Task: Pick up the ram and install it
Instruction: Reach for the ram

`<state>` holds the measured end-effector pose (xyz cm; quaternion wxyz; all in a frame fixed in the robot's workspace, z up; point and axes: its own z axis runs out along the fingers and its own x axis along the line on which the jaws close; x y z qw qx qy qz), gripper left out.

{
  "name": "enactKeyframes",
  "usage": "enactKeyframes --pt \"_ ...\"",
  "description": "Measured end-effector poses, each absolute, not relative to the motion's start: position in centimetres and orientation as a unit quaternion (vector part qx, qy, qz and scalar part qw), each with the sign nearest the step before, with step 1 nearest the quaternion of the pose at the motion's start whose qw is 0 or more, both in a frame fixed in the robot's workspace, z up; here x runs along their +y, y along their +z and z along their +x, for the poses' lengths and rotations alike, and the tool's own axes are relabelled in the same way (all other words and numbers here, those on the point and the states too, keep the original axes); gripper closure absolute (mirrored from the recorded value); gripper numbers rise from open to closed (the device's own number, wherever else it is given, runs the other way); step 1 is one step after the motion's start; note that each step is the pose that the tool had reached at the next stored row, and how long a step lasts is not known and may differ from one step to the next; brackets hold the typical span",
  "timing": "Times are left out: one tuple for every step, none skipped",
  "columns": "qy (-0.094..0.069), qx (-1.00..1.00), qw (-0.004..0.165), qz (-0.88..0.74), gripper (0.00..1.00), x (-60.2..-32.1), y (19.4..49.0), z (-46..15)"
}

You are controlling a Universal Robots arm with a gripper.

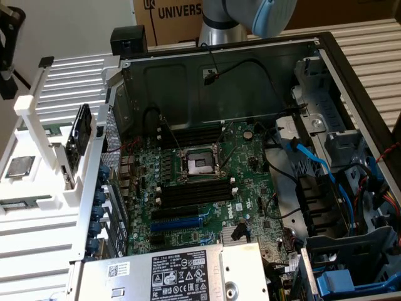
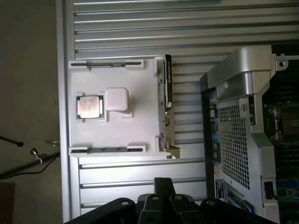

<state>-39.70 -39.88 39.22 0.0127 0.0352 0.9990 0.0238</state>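
The ram (image 2: 106,150) stands on edge in a slit of the white holder (image 2: 140,121), showing as a thin dark strip. The exterior view has it as a dark strip (image 1: 24,203) low on that holder (image 1: 37,213). A second thin dark strip (image 2: 105,63) fills the holder's opposite slit. My gripper (image 2: 163,185) hangs high over the slatted table, off to one side of the holder, with its black fingers shut and nothing between them. The motherboard's long black memory slots (image 1: 194,191) lie beside the processor socket (image 1: 199,164) inside the open computer case.
A square silver processor chip (image 2: 89,106) and a white block (image 2: 116,99) sit on the holder. A dark card (image 2: 167,93) stands upright at its edge near the case. Blue and black cables (image 1: 313,163) fill the case on the exterior view's right. The arm's base (image 1: 250,15) rises behind the case.
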Motion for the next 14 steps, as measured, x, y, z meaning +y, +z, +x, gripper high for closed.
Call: enactKeyframes --pt "0.024 0.999 0.013 0.035 0.90 -39.9 39.2 -40.1" --pt "0.024 0.999 0.013 0.035 0.90 -39.9 39.2 -40.6" --pt "0.024 0.999 0.013 0.035 0.90 -39.9 39.2 -41.1" --pt "0.024 0.999 0.013 0.035 0.90 -39.9 39.2 -41.5" --pt "0.024 0.999 0.013 0.035 0.90 -39.9 39.1 -42.0" --pt "0.024 0.999 0.014 0.035 0.90 -39.9 39.1 -42.4" --pt "0.024 0.999 0.014 0.035 0.90 -39.8 39.0 -42.9" --pt "0.024 0.999 0.014 0.035 0.90 -39.7 39.0 -43.3" --pt "0.024 0.999 0.014 0.035 0.90 -39.6 38.9 -43.8" --pt "0.024 0.999 0.014 0.035 0.90 -39.5 38.8 -44.2" --pt "0.024 0.999 0.014 0.035 0.90 -39.3 38.7 -44.7" --pt "0.024 0.999 0.014 0.035 0.90 -39.2 38.6 -45.2" --pt "0.024 0.999 0.014 0.035 0.90 -38.8 38.5 -46.1" --pt "0.024 0.999 0.014 0.035 0.90 -38.6 38.5 -46.5"
